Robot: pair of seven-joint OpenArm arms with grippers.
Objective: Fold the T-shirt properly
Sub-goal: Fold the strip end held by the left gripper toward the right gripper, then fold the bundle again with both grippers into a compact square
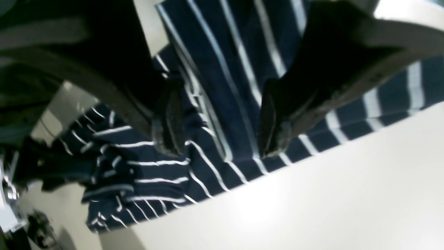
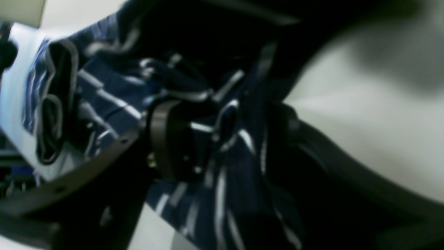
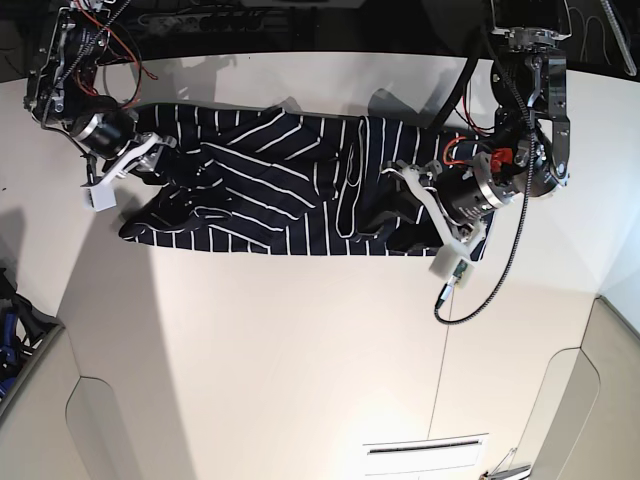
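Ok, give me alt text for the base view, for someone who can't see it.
A navy white-striped T-shirt lies spread and rumpled across a white table, seen from above. The right end effector is closing on its left end; the left end effector hangs open over its right end.

No text, label, brand or number can be read in any of the three views. The T-shirt (image 3: 270, 190) bears only plain white stripes. Both wrist views are too blurred to show any lettering.

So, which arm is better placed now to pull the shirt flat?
The right. The right gripper is closing on the T-shirt, bunched at that end. The left gripper is open above the cloth, holding nothing.
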